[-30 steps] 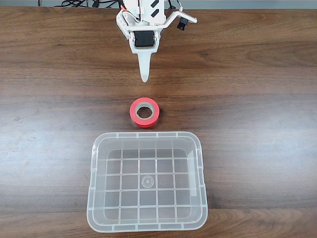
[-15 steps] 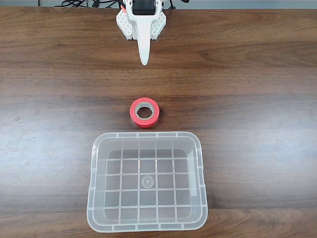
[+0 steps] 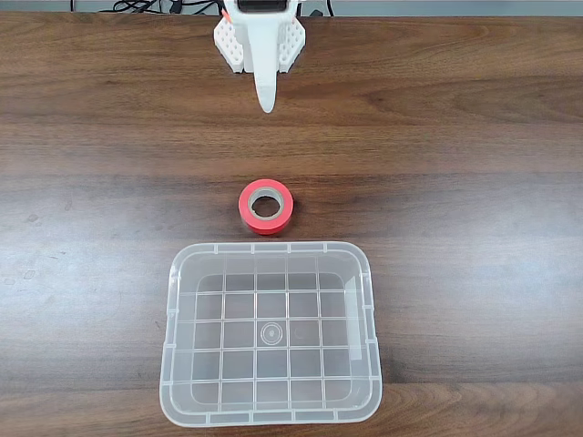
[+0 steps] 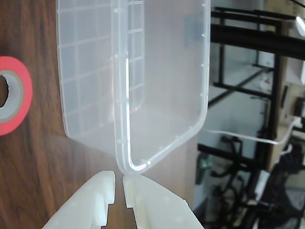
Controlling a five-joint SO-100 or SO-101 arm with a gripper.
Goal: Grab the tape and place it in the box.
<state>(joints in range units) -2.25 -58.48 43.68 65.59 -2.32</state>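
I'm at the start of the grab: my gripper [image 3: 265, 102] sits clenched and empty near the far edge of the tabletop [image 3: 474, 137], well apart from the tape [image 3: 266, 207]. The tape lies flat mid-table, just beside the box [image 3: 366, 273], which holds nothing. Next I'd part the jaws and come down over the roll. In the wrist view the tape [image 4: 19, 98] is cut off at the frame's edge.

A dark wooden table [image 3: 474, 137] fills the foreground; black metal shelving [image 4: 252, 43] stands beyond.
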